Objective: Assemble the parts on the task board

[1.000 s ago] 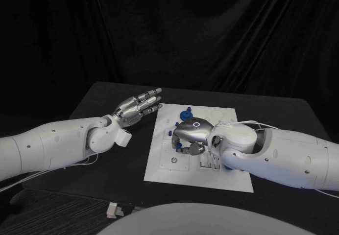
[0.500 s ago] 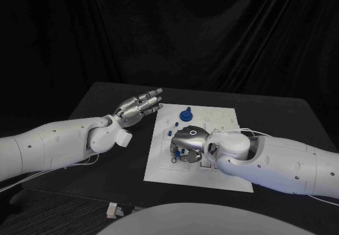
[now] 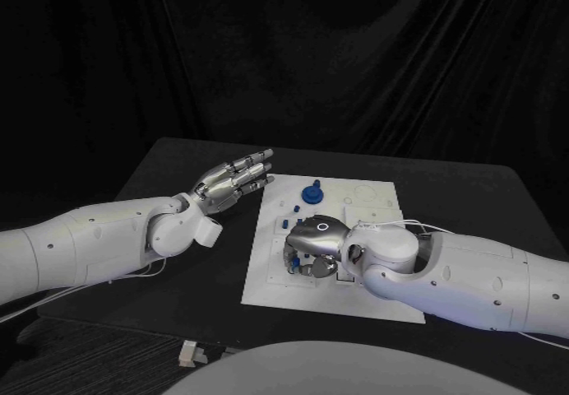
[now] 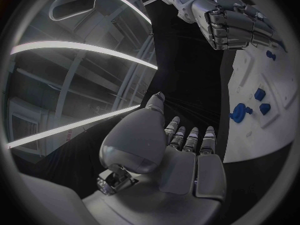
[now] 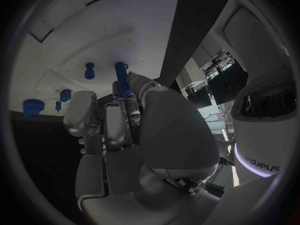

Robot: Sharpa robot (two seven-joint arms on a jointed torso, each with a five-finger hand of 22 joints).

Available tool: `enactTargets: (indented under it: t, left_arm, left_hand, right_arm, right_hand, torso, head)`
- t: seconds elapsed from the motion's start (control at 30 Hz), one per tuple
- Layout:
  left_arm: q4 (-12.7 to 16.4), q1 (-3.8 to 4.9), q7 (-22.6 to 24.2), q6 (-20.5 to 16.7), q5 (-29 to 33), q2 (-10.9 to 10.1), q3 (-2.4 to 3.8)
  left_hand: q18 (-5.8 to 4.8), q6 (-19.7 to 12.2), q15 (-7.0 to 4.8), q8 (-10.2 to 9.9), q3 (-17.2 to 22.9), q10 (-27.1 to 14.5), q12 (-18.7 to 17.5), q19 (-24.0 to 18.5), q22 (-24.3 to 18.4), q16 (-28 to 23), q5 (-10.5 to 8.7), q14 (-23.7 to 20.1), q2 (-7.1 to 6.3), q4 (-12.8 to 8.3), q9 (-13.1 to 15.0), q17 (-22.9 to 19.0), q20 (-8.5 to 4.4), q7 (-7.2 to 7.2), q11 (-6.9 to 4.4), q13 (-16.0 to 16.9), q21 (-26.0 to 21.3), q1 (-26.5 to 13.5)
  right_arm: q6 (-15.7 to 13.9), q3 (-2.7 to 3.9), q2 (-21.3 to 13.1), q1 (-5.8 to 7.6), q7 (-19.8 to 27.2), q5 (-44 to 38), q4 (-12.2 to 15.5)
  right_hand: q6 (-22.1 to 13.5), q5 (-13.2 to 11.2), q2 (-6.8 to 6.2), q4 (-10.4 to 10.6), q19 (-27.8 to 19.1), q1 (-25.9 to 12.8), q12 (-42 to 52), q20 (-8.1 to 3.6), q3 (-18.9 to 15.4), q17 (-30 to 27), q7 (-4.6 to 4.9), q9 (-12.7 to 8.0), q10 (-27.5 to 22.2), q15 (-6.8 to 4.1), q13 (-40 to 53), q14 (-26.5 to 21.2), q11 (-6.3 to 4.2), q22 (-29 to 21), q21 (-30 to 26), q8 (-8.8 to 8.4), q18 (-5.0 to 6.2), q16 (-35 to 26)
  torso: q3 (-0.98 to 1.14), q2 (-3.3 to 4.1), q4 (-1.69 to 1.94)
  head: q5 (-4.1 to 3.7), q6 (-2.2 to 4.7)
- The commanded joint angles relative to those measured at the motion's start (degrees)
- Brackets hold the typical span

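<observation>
I have the right hand (image 3: 314, 243) low over the middle of the task board (image 3: 275, 288), fingers curled round a blue peg (image 5: 122, 78) that sticks out past the fingertips; the right wrist view shows this grip plainly, while in the head view the peg's blue shows between the fingertips. The left hand (image 3: 233, 178) hovers beside the board's far left corner, fingers spread and holding nothing. In my judgement the step in hand is seating this peg in a board socket: I keep the peg upright, lower slowly, and loosen the grip only once it stands by itself. A tilted peg could jam at the socket rim. The head view shows 1 blue knob-like part (image 3: 311, 194) standing at the board's far side, well apart from the right hand. The left wrist view adds 3 small blue parts (image 4: 259, 94) near that edge, with the curled right hand beyond them.
</observation>
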Motion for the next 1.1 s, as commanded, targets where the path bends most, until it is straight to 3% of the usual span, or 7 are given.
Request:
enactTargets:
  t: [0.03,0.67,1.1]
  left_arm:
    - [0.0,-0.08,0.2,0.9,0.3,0.2,0.06]
    - [-0.3,-0.08,-0.4,1.4,0.3,0.5,0.06]
    - [-0.5,-0.21,-0.7,1.8,0.3,0.5,0.06]
  left_hand:
    - [0.71,0.2,0.41,0.2,-0.1,0.0,0.2,0.0,0.0,-0.2,0.37,-0.1,0.16,-0.3,0.1,-0.1,0.56,0.06,0.15,0.0,-0.1,0.4]
    - [0.69,0.5,0.43,0.4,-0.1,-0.1,0.2,0.0,-0.1,-0.2,0.36,-0.1,0.27,-0.3,0.1,-0.1,0.57,0.23,0.22,0.0,-0.1,0.4]
    - [0.68,0.5,0.45,0.4,-0.1,-0.1,0.1,0.0,-0.1,-0.2,0.35,-0.1,0.33,-0.3,0.1,-0.1,0.57,0.28,0.27,0.0,-0.1,0.3]
  right_arm:
    - [-1.3,-0.02,0.2,-0.39,0.4,-0.4,-0.1]
    - [-3.8,-0.02,1.3,-0.79,0.8,-0.4,-1.2]
    - [-2.8,-0.02,1.4,-1.01,0.3,-0.4,-1.6]
  right_hand:
    - [-0.4,0.1,-0.02,-0.4,-0.1,0.7,0.3,-0.27,0.2,0.0,0.00,0.1,2.5,-0.43,0.0,1.1,-1.97,8.1,0.0,-0.20,-1.01,0.0]
    - [-1.0,-0.2,0.03,-1.0,-0.1,0.9,0.4,-0.32,0.4,0.1,0.15,0.0,2.8,-0.43,0.1,1.1,-1.93,8.1,0.0,-0.71,-1.02,0.0]
    - [-1.1,-0.7,0.04,-1.1,-0.2,0.8,0.4,-0.31,0.4,0.0,0.20,-0.1,2.7,-0.39,0.2,1.0,-1.89,8.1,-0.1,-0.84,-1.01,-0.1]
  torso:
    - [0.00,0.00,0.01]
    - [0.00,0.00,0.02]
    - [-0.01,0.01,0.03]
  head:
    - [0.10,0.01]
    - [0.22,0.01]
    - [0.34,0.01]
